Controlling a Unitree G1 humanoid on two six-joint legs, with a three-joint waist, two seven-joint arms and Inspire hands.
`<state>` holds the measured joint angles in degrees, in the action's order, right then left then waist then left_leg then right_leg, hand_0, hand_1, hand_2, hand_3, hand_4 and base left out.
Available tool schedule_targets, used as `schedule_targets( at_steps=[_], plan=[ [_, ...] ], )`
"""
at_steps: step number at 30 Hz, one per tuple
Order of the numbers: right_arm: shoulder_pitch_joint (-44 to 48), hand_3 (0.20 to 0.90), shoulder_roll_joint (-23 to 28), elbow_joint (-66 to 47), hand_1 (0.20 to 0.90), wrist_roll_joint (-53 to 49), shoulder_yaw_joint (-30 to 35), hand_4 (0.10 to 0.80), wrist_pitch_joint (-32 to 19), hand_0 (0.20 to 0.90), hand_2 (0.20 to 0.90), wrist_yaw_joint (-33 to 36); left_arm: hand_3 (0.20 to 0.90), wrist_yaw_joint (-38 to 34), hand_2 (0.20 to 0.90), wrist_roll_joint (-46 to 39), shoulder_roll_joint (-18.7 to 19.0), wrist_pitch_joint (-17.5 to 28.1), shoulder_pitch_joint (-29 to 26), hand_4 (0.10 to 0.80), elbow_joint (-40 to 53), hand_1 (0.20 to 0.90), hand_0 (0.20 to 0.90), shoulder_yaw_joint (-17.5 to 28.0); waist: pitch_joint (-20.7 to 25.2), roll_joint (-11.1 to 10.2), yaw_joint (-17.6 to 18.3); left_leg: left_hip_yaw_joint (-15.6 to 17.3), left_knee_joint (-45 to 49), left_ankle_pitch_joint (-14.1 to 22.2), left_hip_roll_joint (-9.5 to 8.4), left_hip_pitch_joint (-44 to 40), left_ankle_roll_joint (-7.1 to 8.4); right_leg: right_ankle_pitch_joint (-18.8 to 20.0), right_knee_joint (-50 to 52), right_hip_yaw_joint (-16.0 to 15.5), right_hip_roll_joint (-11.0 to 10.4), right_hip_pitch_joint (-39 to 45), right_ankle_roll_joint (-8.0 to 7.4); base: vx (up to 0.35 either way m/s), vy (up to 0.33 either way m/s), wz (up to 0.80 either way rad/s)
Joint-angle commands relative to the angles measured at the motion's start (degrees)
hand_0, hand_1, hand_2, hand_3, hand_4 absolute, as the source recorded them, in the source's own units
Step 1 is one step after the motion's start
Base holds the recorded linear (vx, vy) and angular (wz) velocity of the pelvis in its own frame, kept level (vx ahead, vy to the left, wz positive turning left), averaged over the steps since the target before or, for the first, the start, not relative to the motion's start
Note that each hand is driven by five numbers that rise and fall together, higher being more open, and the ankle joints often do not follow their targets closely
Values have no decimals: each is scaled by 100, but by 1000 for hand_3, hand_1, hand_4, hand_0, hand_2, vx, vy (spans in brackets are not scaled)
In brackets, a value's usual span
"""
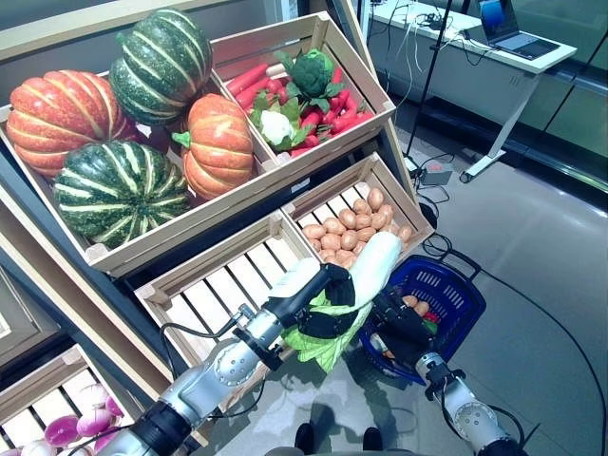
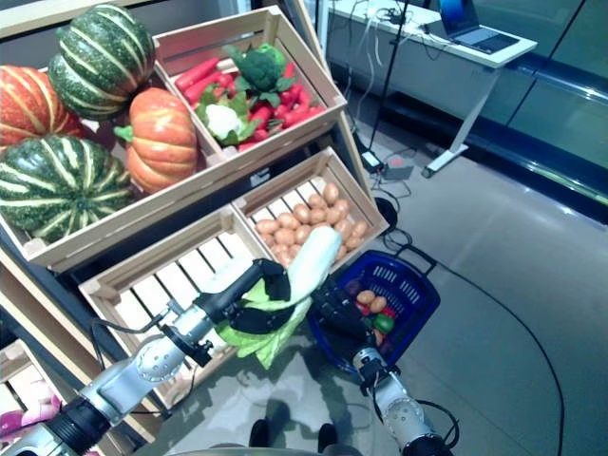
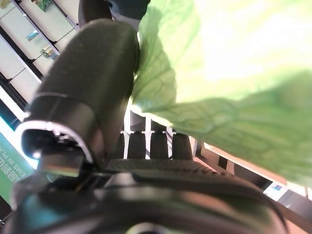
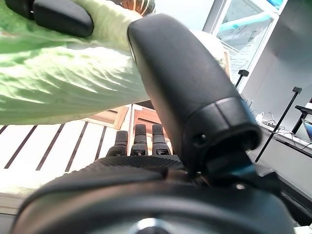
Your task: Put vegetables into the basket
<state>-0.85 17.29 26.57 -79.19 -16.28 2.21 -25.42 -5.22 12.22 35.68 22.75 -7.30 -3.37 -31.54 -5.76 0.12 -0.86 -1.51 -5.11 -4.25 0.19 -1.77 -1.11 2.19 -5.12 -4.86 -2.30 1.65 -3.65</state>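
Observation:
My left hand [image 1: 313, 296] is shut on a Chinese cabbage [image 1: 372, 258] with a white stalk and green leaves, held tilted in the air just left of the blue basket [image 1: 467, 296]. In the left wrist view the leaves [image 3: 234, 97] fill the space beside the thumb [image 3: 92, 87]. The basket stands on the floor below the potato crate and holds a few small vegetables [image 1: 414, 302]. My right hand [image 1: 404, 328] hovers at the basket's near rim, right beside the cabbage, fingers relaxed and holding nothing. Its wrist view shows the cabbage [image 4: 58, 83] next to its thumb [image 4: 180, 83].
The tilted wooden shelf holds pumpkins [image 1: 123, 123], a crate of carrots, broccoli and cauliflower [image 1: 304, 90], a potato crate [image 1: 347, 228] and a bare slatted crate [image 1: 218, 290]. Purple onions [image 1: 66, 427] lie lower left. A desk with a laptop [image 1: 508, 33] stands far right.

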Motion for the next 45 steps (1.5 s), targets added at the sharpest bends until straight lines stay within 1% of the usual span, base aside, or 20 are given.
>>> schedule_targets(
  at_steps=[1,6,14,15,16,17,18,23,32,42,43,44,45],
  plan=[
    [676,900,-283,-850,900,-353,246,800,-292,900,900,-761,300,169,300,-337,-160,424,-729,400,361,300,300,-276,292,-150,26,-152,11,309,61,6,-26,218,16,48,-304,87,-130,0,0,0],
    [694,900,-219,-852,900,-374,211,800,-52,900,900,-844,300,487,300,-291,-92,417,-795,400,388,300,300,-392,281,-137,46,-150,11,301,70,2,-28,218,22,71,-297,80,-131,0,0,0],
    [628,900,-104,-946,900,-267,171,800,175,900,900,-1126,300,822,300,-525,62,341,-812,400,413,300,300,-360,275,-125,62,-164,11,291,77,-6,-28,215,23,87,-293,81,-128,0,0,0],
    [606,778,-93,-955,778,-211,158,718,201,778,778,-1254,300,865,300,-559,90,359,-792,400,407,300,300,-341,275,-121,54,-170,11,287,78,-3,-24,215,20,84,-294,84,-131,0,0,0],
    [608,540,-86,-957,540,-201,153,560,210,540,540,-1271,300,887,300,-577,97,363,-790,400,402,300,300,-338,277,-120,52,-173,11,288,78,-2,-24,213,19,82,-294,85,-131,0,0,0],
    [620,328,-79,-942,328,-192,152,419,224,328,328,-1281,300,941,300,-605,99,376,-789,400,381,300,300,-327,279,-122,46,-179,11,289,80,-4,-22,210,19,77,-298,88,-131,0,0,0],
    [624,300,-78,-936,300,-165,148,400,236,300,300,-1285,300,979,300,-613,89,374,-792,400,371,300,300,-324,282,-122,44,-183,11,288,83,-5,-18,210,19,72,-297,90,-131,0,0,0],
    [600,300,-28,-911,300,-19,119,400,359,300,300,-1310,300,1039,300,-588,110,326,-774,400,368,300,300,-335,284,-130,44,-185,11,287,92,-11,-20,207,17,63,-299,98,-131,0,0,0],
    [549,300,18,-884,300,60,74,400,426,300,300,-1233,300,982,300,-602,145,269,-754,400,345,300,300,-310,273,-135,40,-199,11,269,87,14,-14,223,12,57,-291,77,-130,0,0,0],
    [453,300,-80,-864,300,11,71,400,383,300,300,-1185,300,1053,300,-766,-8,74,-601,400,189,300,300,-219,269,-146,31,-206,11,265,89,8,-15,216,12,45,-285,87,-124,0,0,0],
    [453,300,-91,-855,300,4,68,400,372,300,300,-1175,309,1028,309,-764,-24,59,-598,406,178,309,309,-215,267,-146,30,-205,11,265,88,8,-14,215,12,46,-283,87,-122,0,0,0],
    [441,300,-119,-843,300,-27,58,400,328,300,300,-1182,627,979,627,-745,-57,20,-590,618,171,627,627,-210,258,-149,26,-203,11,264,89,12,-18,215,12,47,-279,83,-119,0,0,0],
    [441,300,-120,-845,300,-33,57,400,325,300,300,-1178,789,977,789,-741,-60,16,-589,726,169,789,789,-209,257,-149,26,-204,11,264,89,12,-19,215,12,47,-279,83,-119,0,0,0]
  ],
)
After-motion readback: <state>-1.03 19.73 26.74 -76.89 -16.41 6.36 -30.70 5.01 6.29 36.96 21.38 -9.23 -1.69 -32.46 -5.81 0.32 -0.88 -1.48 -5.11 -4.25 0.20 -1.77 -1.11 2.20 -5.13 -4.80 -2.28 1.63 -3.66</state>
